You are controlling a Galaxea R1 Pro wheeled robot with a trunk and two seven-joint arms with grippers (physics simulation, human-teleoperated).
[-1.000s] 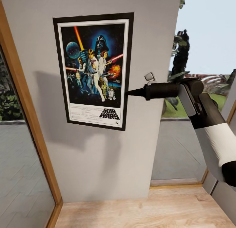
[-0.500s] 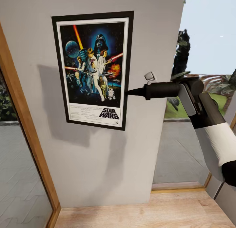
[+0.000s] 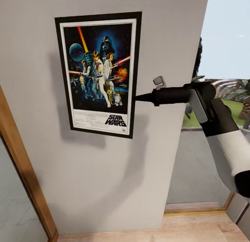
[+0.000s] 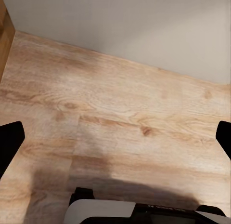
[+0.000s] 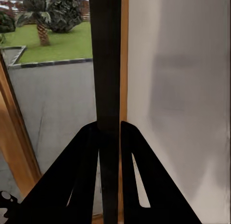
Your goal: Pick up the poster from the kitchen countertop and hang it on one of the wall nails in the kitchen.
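Note:
The poster (image 3: pixel 99 73), a framed Star Wars print with a black frame and white border, hangs upright and slightly tilted in front of the pale grey wall (image 3: pixel 104 172). My right gripper (image 3: pixel 136 98) is shut on its right edge, about two thirds of the way down. In the right wrist view the poster (image 5: pixel 108 65) shows edge-on as a dark strip clamped between the two black fingers (image 5: pixel 86 156). My left gripper (image 4: pixel 115 142) is open over the wooden floor (image 4: pixel 120 103), holding nothing. I cannot make out a nail on the wall.
A wooden frame (image 3: pixel 21 158) runs down the wall's left side with glass beside it. Right of the wall's edge a glazed opening (image 3: pixel 208 131) looks onto a paved yard and trees. A wood floor (image 3: pixel 173 228) lies below.
The camera has moved: the wall and its right edge have slid rightward in the view. The poster and right arm keep their place in the picture, and the poster's shadow has drawn nearer to it.

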